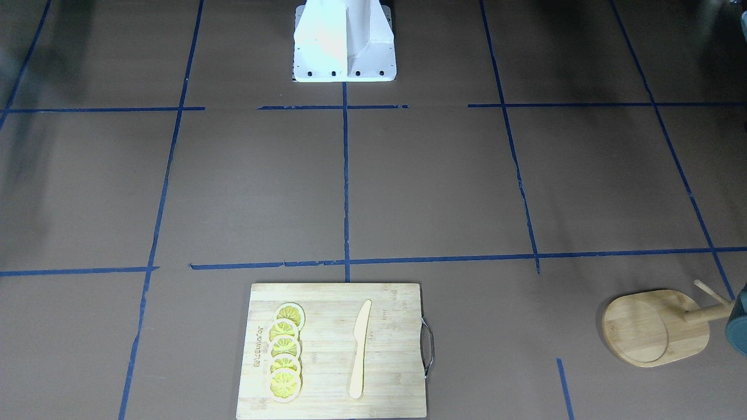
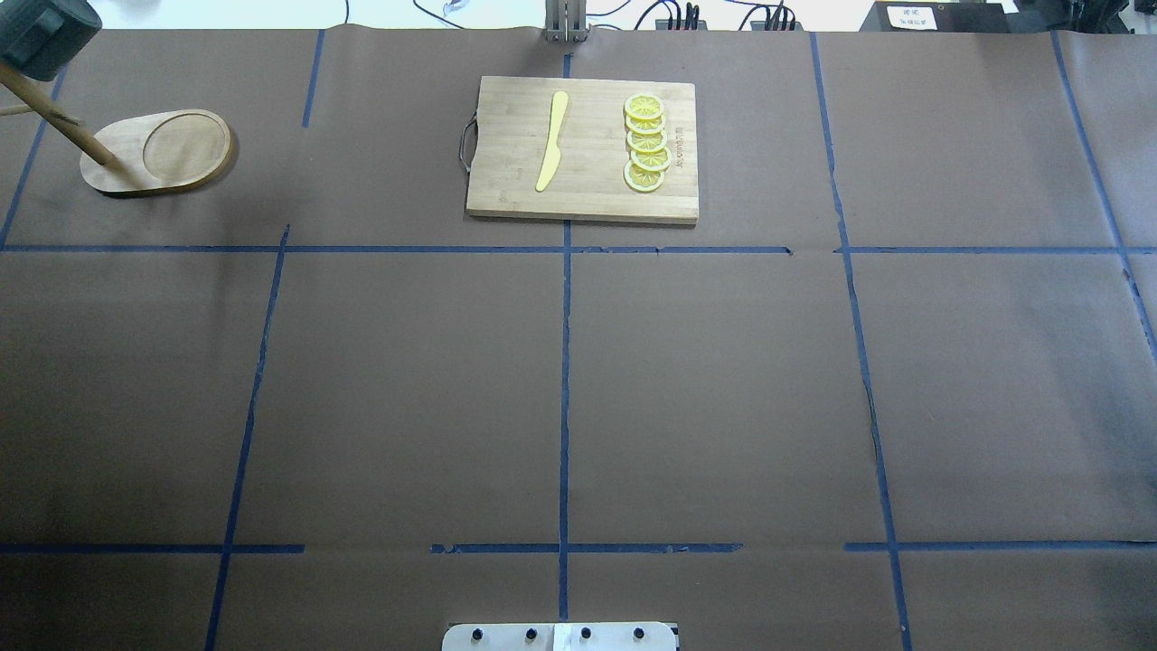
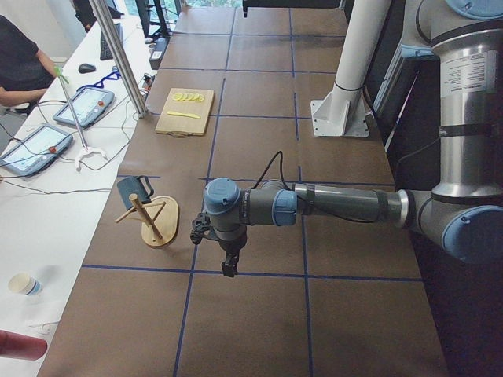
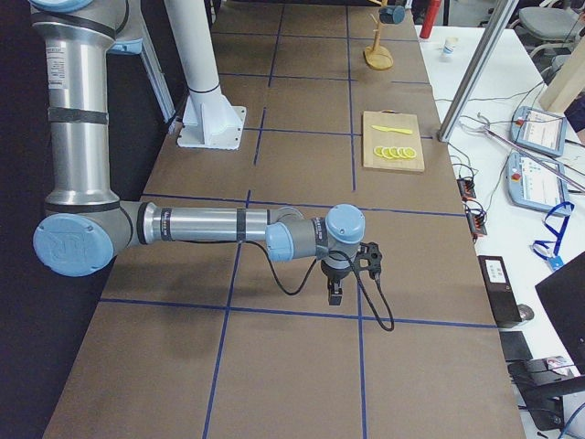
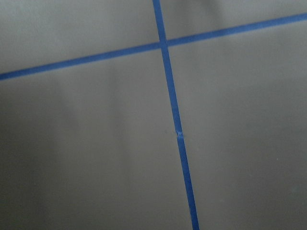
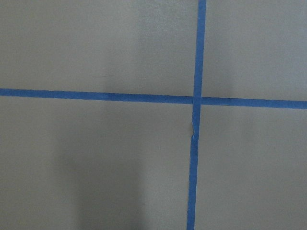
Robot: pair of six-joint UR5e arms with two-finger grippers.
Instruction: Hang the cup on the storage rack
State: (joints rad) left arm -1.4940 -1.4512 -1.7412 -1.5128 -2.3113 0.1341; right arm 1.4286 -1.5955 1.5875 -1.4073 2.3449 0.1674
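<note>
Cup (image 3: pixel 132 189) is hanging on a rack (image 3: pixel 165 220) peg; task looking done. Left claw (image 3: pixel 228 269), right claw (image 4: pixel 335 294) hovering well off rack; apart or together, cannot tell. Retreat should be avoiding rack.

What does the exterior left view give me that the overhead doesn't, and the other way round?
Only exterior left: the left arm, its gripper hanging over bare table, and the whole cup at the top of the rack. Only overhead: no arm, but the lemon slices are clear enough to count, five in a row. Both: rack, cup (cropped in the overhead corner), cutting board and knife.
</note>
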